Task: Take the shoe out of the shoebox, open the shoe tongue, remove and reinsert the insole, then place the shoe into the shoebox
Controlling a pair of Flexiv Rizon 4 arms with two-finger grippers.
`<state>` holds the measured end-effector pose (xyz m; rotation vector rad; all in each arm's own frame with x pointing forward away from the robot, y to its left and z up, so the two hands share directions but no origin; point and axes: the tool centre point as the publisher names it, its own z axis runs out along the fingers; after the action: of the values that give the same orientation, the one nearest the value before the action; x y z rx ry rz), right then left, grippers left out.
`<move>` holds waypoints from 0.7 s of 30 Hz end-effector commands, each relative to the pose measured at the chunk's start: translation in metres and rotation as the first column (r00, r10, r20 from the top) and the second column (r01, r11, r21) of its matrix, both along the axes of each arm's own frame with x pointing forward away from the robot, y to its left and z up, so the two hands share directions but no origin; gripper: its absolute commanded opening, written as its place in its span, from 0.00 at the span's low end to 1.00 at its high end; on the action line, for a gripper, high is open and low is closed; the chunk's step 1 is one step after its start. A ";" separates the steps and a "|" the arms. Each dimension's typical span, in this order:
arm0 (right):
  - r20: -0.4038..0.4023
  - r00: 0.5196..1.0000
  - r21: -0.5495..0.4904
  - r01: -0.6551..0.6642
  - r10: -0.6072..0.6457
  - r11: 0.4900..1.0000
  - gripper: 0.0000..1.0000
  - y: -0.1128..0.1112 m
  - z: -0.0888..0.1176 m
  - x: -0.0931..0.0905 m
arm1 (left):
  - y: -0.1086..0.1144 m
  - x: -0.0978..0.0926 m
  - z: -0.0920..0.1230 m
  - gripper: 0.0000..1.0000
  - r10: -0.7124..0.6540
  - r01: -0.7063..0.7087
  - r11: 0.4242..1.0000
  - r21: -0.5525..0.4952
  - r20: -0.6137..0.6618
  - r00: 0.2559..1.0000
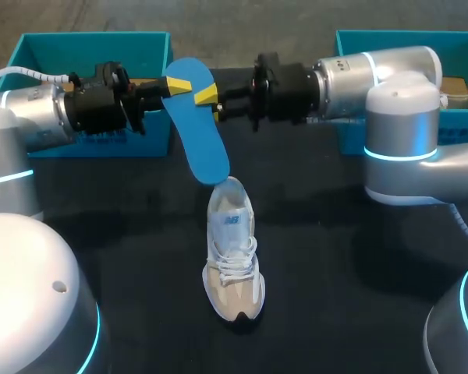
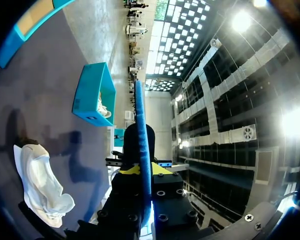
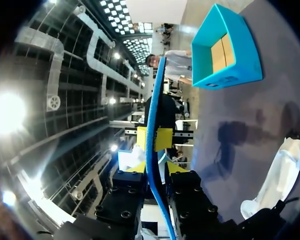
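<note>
A blue insole [image 1: 199, 140] hangs tilted in the air above the table, its lower tip just over the heel of a white and beige shoe [image 1: 232, 265] that stands on the dark table. My left gripper [image 1: 174, 86] is shut on the insole's upper end; in the left wrist view the insole [image 2: 141, 130] runs edge-on between that gripper [image 2: 146, 170]. From the other side my right gripper [image 1: 209, 97] meets the same end. Its fingers [image 3: 155, 166] stand slightly apart around the insole [image 3: 152, 125], with a gap showing. The shoe [image 2: 40, 180] [image 3: 277, 180] lies below both grippers.
A teal shoebox [image 1: 93, 47] [image 3: 225, 50] stands at the back left behind my left arm, also seen ahead of the right gripper. A second teal box [image 1: 390, 39] at the back right holds something pale [image 2: 92, 95]. Dark tabletop [image 1: 335, 273] lies around the shoe.
</note>
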<state>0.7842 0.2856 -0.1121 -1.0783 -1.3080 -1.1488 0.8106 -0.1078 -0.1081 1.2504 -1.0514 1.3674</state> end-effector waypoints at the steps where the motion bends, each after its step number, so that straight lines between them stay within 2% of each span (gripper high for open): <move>1: 0.000 1.000 -0.002 -0.004 0.004 1.000 0.13 0.006 -0.001 0.001 | 0.000 -0.001 0.000 0.00 0.001 -0.001 1.000 0.003 -0.001 1.000; 6: 0.000 1.000 0.000 -0.009 0.009 1.000 0.00 0.008 0.000 0.000 | 0.000 -0.001 0.000 0.00 0.001 -0.001 1.000 0.003 -0.001 1.000; 16: 0.005 1.000 0.000 -0.010 0.010 1.000 0.00 0.007 0.001 0.000 | 0.000 -0.001 0.000 0.00 0.004 -0.004 1.000 0.004 0.001 1.000; 17: 0.006 1.000 0.000 -0.010 0.010 1.000 0.00 0.006 0.001 0.000 | 0.000 -0.001 0.000 0.20 0.004 -0.004 1.000 0.007 0.005 1.000; 18: 0.006 1.000 0.000 -0.009 0.009 1.000 0.00 0.006 0.001 0.000 | 0.000 -0.001 0.000 0.45 0.002 -0.002 1.000 0.013 0.008 1.000; 19: 0.006 1.000 0.001 -0.008 0.008 1.000 0.00 0.005 0.001 0.000 | 0.000 -0.001 0.000 1.00 -0.003 0.003 1.000 0.018 0.016 1.000; 21: 0.007 1.000 0.002 -0.007 0.007 1.000 0.00 0.005 0.002 0.000 | 0.001 -0.002 0.000 1.00 -0.002 0.002 1.000 0.021 0.024 1.000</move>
<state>0.7838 0.2894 -0.1103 -1.0672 -1.3152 -1.1486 0.8096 -0.1081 -0.1094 1.2479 -1.0844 1.3762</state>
